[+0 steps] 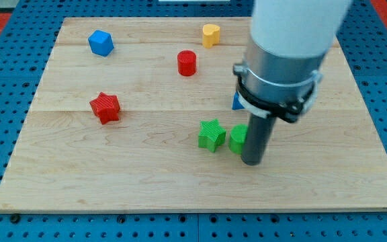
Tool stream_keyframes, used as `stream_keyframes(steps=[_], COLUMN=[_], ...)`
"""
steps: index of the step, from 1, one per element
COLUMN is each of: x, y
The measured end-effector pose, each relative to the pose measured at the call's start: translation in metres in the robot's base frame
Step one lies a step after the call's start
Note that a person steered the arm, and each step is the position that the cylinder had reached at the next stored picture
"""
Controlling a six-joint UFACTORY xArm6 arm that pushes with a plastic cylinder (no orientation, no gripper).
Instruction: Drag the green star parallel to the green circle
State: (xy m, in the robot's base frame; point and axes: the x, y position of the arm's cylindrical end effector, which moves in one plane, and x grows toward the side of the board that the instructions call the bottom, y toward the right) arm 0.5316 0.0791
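Note:
The green star (211,134) lies on the wooden board (113,181), a little right of the middle. The green circle (237,139) sits right beside it on the view's right, partly hidden by my rod. My tip (252,162) rests on the board just right of and slightly below the green circle, touching or nearly touching it. The star and the circle sit almost side by side, with a very small gap between them.
A red star (105,107) lies at the left. A blue block (101,42) is at the top left, a red cylinder (187,63) and a yellow block (211,34) at the top middle. A blue piece (236,102) peeks out behind the arm.

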Motion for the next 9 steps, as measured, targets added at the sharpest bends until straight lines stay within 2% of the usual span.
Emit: stream_keyframes(steps=[1,2,3,4,5,6,7,8,9], x=[-0.045,-0.027,0.010,0.019,0.009,0.020,0.004,-0.008,-0.010], y=[0.001,0.060,0.028,-0.136,-0.138,-0.030,0.003,-0.094,-0.128])
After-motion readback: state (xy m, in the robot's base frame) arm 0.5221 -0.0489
